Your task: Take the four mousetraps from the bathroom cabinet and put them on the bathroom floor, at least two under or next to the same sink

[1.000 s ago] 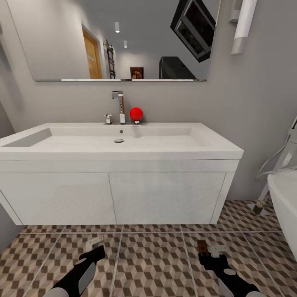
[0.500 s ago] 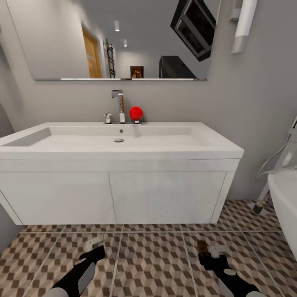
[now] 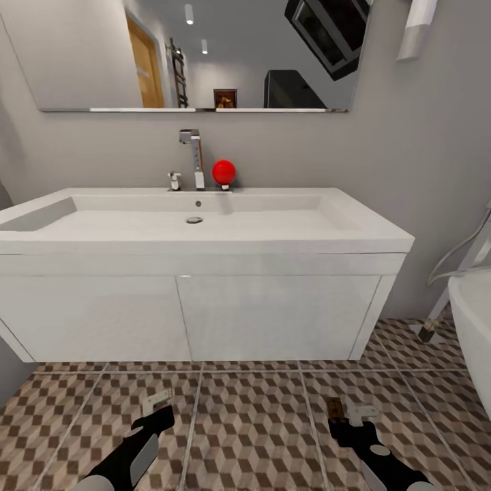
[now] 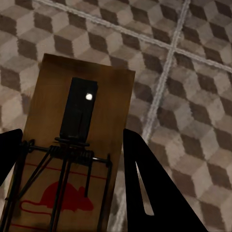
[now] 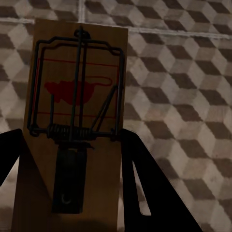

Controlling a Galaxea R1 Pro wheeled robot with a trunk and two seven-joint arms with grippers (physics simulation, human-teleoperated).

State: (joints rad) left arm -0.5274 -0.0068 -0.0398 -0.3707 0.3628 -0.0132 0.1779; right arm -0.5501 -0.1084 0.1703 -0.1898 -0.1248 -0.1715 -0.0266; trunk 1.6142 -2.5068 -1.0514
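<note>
The white sink (image 3: 204,228) on its white drawer unit (image 3: 273,317) faces me across the cube-patterned bathroom floor (image 3: 252,423). My left gripper (image 3: 159,407) hovers low over the tiles before the unit, shut on a tan mousetrap (image 4: 77,140) with dark wire and a red mouse mark. My right gripper (image 3: 346,414) hangs just as low to the right, shut on a second mousetrap (image 5: 72,116), whose brown edge (image 3: 333,408) shows in the head view. Both traps are held above the floor. The cabinet is in view.
A chrome faucet (image 3: 194,157) and a red ball (image 3: 224,172) stand at the sink's back edge under a wall mirror (image 3: 198,54). A white bathtub (image 3: 474,320) curves in at the right, with a hose and stand beside it. A gap runs under the drawer unit.
The whole picture has shifted: the sink and mirror sit higher in the head view, so the camera moved. Both grippers still hold their mousetraps at the same spots.
</note>
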